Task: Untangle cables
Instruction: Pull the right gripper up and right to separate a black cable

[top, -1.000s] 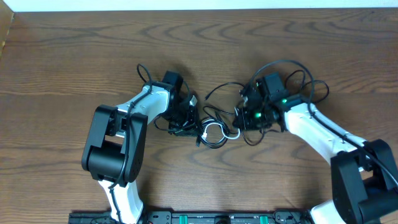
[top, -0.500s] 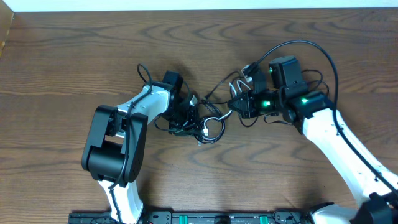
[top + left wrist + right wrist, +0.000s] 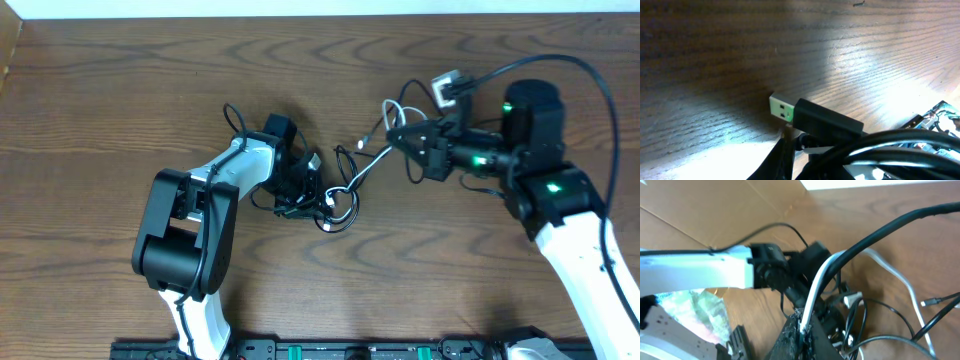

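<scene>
While the right arm hangs raised in the overhead view, the right claw is clenched on the cables. A white strand and black ones run taut from it down-left to the knot. The knot lies on the bench near the middle, just beside the left claw, which sits low against it. Whether that claw is clenched or released, cannot tell. Its grey wrist camera sticks up beside the right claw.

Left wrist view: a black USB plug with a green tongue lies close to the wood, and looped black cables are bunched lower right. Its own fingers are barely seen.

Right wrist view: the right claw pinches a white cable beside a black one. The tangle is below, with the white left arm beyond it.
</scene>
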Available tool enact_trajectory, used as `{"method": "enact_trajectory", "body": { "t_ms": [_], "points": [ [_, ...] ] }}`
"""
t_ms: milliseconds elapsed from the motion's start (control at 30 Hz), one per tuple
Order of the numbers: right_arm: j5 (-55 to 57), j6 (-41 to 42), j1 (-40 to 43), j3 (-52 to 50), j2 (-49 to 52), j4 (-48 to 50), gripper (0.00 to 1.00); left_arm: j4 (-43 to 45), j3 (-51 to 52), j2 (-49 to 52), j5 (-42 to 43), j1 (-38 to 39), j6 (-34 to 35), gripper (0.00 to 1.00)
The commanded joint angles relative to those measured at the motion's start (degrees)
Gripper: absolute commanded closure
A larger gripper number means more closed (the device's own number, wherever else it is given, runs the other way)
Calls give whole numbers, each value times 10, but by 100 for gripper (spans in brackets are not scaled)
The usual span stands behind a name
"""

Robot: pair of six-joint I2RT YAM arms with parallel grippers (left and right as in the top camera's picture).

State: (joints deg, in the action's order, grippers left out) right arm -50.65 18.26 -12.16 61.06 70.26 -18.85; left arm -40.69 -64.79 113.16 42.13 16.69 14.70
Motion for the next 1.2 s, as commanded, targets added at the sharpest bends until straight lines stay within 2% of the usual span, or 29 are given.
{"method": "enact_trajectory", "body": {
  "t_ms": [0, 200, 333, 367, 533, 667, 867, 1167],
  "points": [
    [-42, 1, 30, 14, -45, 19, 99, -4, 8, 10, -67, -2, -4, 84],
    [-53, -15, 54, 14, -64, 24, 99, -4, 8, 10, -86, -2, 15, 84],
    [-98, -10, 65, 14, -67, 69, 99, -4, 8, 10, -111, -2, 24, 83],
    [-111, 2, 68, 14, -67, 88, 99, -4, 9, 10, -124, -2, 33, 77],
    [-132, 56, 79, 14, -67, 154, 99, -3, 16, 10, -148, -2, 67, 73],
    [-136, 67, 81, 14, -67, 182, 99, 1, 23, 10, -148, -2, 67, 68],
    [-136, 130, 85, 14, -67, 243, 99, 5, 30, 10, -148, -2, 67, 61],
    [-133, 110, 104, 13, -51, 174, 99, 9, 30, 10, -148, -2, 67, 60]
  ]
}}
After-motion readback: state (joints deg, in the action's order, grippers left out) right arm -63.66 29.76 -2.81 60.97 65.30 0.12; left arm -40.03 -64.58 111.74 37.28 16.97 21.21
